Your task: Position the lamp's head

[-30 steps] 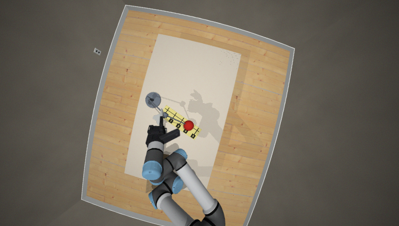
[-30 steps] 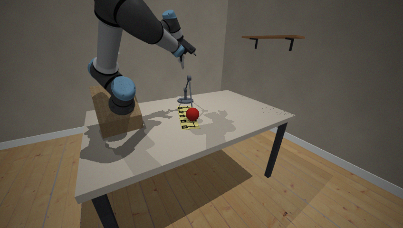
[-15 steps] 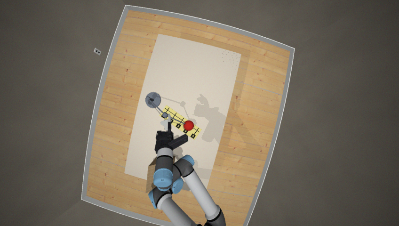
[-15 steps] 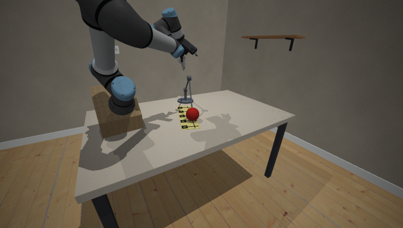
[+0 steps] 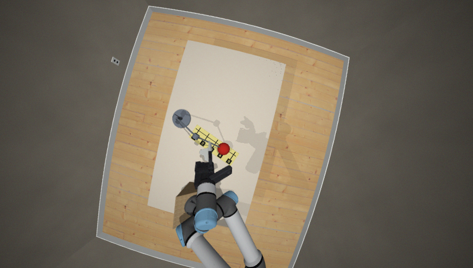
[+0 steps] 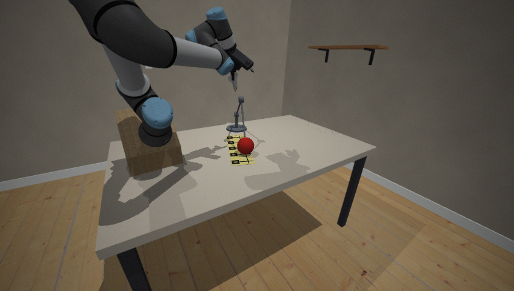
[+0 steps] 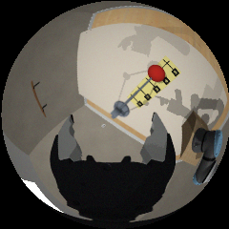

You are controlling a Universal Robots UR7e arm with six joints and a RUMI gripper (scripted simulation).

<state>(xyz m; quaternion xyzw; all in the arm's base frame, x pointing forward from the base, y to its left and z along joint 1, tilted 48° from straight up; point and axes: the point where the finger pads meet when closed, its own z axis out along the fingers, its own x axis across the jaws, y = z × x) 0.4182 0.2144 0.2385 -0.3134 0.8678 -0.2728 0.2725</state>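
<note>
So the grey-and-black six-joint arm with blue joint caps (image 5: 205,217) (image 6: 216,13) is folded back on itself up high, wrist bent over so the black two-jaw gripper with pale grey fingertips (image 5: 220,156) (image 6: 243,80) points on a slant, not straight down. Jaws are spread all the way and there's nothing between them. The lamp's round red head (image 5: 223,148) (image 6: 245,145) (image 7: 156,72) is well below the fingertips and apart from them, hanging low over the yellow numbered strip (image 5: 236,153) (image 6: 242,162) (image 7: 173,63), right around the 4 mark. Below the jaws too is the lamp's raised grey elbow joint (image 5: 194,136) (image 6: 241,99), not touching them. The flat round grey lamp base (image 5: 186,121) (image 6: 230,128) is farther from the jaws than that elbow, sitting on the off-white rectangular bench (image 5: 228,72) (image 6: 317,143) (image 7: 102,52). Can't tell if the head's height really matches its width.
</note>
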